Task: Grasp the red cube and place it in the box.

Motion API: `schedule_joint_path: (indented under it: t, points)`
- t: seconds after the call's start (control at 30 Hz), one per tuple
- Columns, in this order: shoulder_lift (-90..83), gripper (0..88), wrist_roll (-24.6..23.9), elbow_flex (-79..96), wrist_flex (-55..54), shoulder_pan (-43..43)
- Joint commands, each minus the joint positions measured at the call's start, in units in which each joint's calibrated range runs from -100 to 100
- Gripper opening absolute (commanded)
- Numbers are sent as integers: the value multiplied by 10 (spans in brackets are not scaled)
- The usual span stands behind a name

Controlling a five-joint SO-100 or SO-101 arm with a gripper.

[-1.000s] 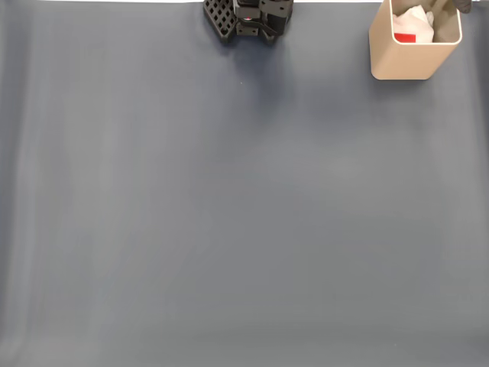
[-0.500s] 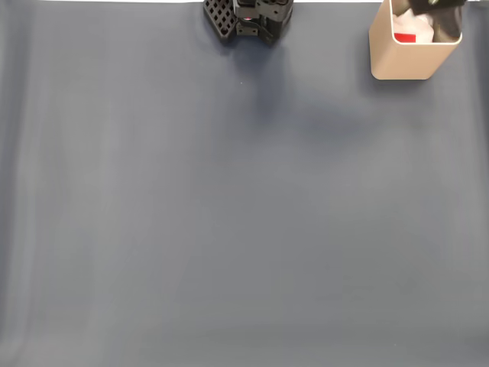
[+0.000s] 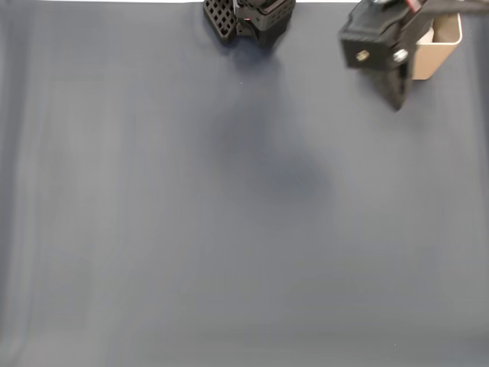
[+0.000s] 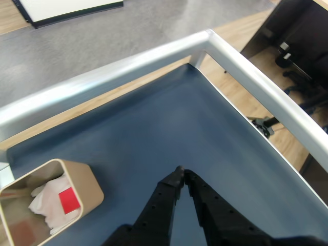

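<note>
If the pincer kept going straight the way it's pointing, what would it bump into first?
Probably just the dark blue mat. In the wrist view the shut pincer points away from the box, though depth is hard to judge.

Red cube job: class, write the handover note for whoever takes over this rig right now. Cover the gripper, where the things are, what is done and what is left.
Gripper: shut, holding nothing, above the dark blue mat beside the box.
Red cube: inside the box, lying on crumpled white paper in the wrist view.
Box: upright near the mat's corner; in the fixed view the arm covers most of it.
Done: cube is in the box and released.
Left: probably only bringing the arm back toward its base.
</note>
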Motion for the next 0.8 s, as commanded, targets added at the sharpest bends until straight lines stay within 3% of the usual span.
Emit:
schedule_joint_path:
  t: [0.0, 0.77]
  points:
    - [-18, 1, 3, -9, 0, 44]
    - [-4, 1, -16, 17, -47, 273]
